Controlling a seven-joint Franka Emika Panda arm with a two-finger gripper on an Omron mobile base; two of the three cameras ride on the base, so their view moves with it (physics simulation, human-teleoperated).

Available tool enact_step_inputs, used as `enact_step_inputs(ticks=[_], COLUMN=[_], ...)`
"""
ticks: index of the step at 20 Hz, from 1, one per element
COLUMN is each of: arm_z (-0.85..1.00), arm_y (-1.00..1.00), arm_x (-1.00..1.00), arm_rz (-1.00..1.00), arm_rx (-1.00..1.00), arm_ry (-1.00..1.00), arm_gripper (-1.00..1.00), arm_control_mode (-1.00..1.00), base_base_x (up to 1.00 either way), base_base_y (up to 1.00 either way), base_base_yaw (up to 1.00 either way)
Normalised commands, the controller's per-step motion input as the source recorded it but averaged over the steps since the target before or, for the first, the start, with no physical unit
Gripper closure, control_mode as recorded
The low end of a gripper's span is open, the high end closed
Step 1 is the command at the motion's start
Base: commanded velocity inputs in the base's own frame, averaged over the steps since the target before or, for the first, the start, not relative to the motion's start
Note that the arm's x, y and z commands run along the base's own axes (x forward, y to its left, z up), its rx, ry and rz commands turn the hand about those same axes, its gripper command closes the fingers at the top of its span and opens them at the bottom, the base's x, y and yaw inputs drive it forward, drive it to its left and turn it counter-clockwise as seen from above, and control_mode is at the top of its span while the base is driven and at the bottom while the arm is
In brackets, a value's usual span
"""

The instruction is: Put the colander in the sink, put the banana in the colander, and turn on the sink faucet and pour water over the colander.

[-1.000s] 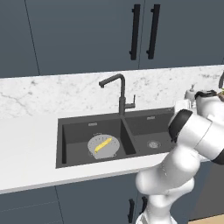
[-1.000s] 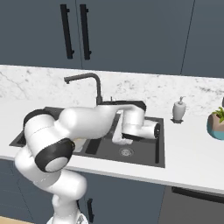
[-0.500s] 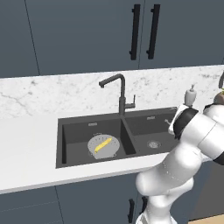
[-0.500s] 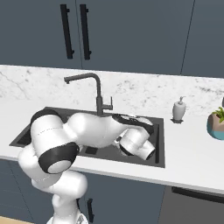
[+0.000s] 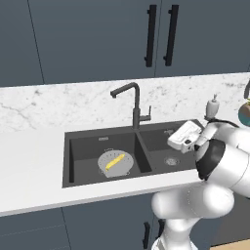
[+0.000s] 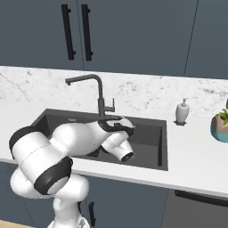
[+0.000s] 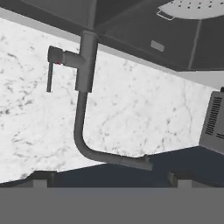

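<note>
The gripper [image 5: 181, 138], fingers spread and empty, has swung up over the right basin toward the faucet [image 5: 133, 105], leaving the banana [image 5: 114, 161] in the colander [image 5: 115, 163] in the sink's [image 5: 80, 146] left basin, so only the water remains.

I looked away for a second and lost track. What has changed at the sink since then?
The arm swung its hand from beside the soap dispenser back over the right basin and rolled it over to face the faucet. It took hold of nothing; its fingers are open. The banana stayed in the colander, in the left basin of the sink.
</note>
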Motion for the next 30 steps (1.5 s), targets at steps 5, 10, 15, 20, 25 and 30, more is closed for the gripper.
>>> enact_step_inputs(ticks=[5,10,15,20,25,30], arm_z=[0.75,0.19,-0.33,-0.58,-0.34,-0.03], arm_y=[0.0,0.0,-0.04,-0.17,-0.05,0.0], arm_x=[0.43,0.28,0.32,0.3,0.37,0.36], arm_rz=[0.0,0.0,0.01,0.02,0.0,-0.01], arm_rx=[0.08,0.15,0.21,0.18,0.04,-0.1], arm_ry=[0.41,0.17,-0.02,-0.1,-0.22,-0.1], arm_gripper=[-1.0,-1.0,-1.0,-1.0,-1.0,-1.0], arm_control_mode=[-1.0,-1.0,-1.0,-1.0,-1.0,-1.0], base_base_x=[0.0,0.0,0.0,0.0,0.0,0.0], base_base_y=[0.0,0.0,0.0,0.0,0.0,0.0], base_base_yaw=[0.0,0.0,0.0,0.0,0.0,0.0])
